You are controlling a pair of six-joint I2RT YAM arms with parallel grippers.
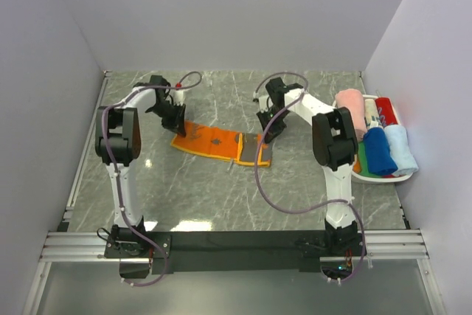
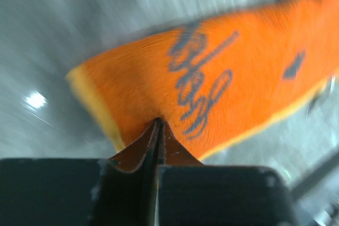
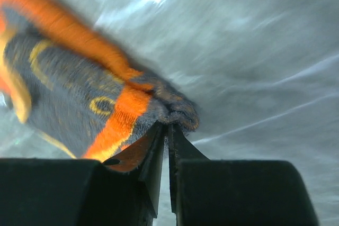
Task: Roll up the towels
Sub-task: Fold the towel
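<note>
1. Grey marbled worktop (image 1: 221, 197), glossy with light glare. It is boxed in by plain white walls (image 1: 221, 12), with a metal rail (image 1: 236, 245) along the near edge.
2. Done: rolled towels (image 1: 378, 151) in pink, red, blue and pale blue sit packed in the white basket (image 1: 383, 177) at the worktop's right edge.
3. In hand: the grey-and-orange towel (image 1: 214, 140) lies stretched out mid-worktop, unrolled, lettering up.
4. Left pincer (image 1: 175, 125) is clamped on the towel's orange left end. Right pincer (image 1: 265, 136) is pinched tight on its grey right corner.
5. Judgement: rolling of this towel has not begun, and it probably goes in the basket afterwards. No other loose towels visible.
</note>
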